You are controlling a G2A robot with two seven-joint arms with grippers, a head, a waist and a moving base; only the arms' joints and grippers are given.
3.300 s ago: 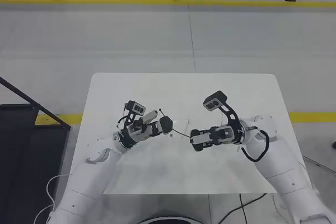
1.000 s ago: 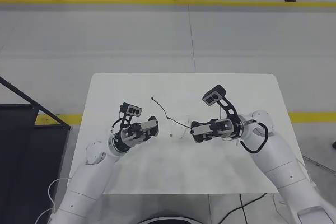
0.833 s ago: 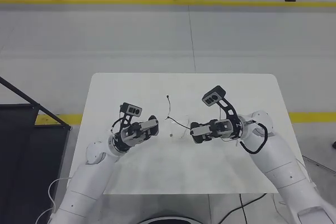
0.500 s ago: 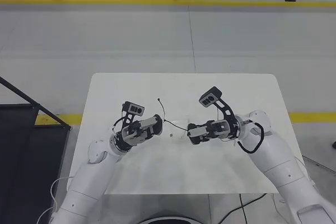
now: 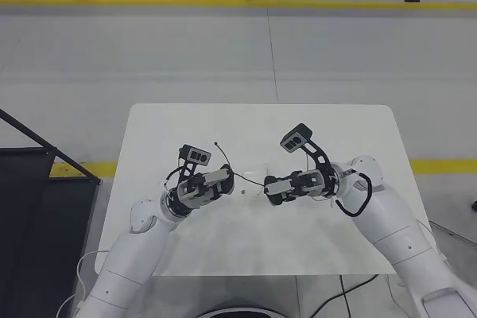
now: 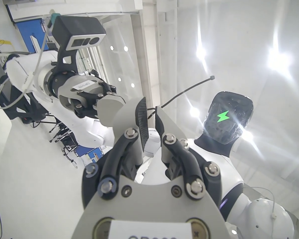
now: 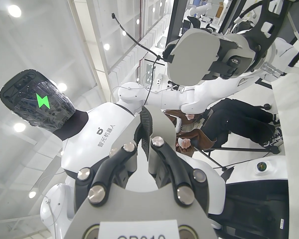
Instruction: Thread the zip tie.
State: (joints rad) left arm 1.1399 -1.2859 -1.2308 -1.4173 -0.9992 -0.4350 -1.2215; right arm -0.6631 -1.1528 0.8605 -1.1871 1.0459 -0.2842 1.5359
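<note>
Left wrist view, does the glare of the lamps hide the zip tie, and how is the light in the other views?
Left wrist view: lamps flare into stars with long streaks, yet the zip tie stands out dark against them. Right wrist view: lamps are plain round spots, without streaks. Top view: even light, no glare on the table.

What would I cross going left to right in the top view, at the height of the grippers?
black panel → left edge of the table → left gripper → the stretch of zip tie between the grippers → right gripper → the table's right edge.
</note>
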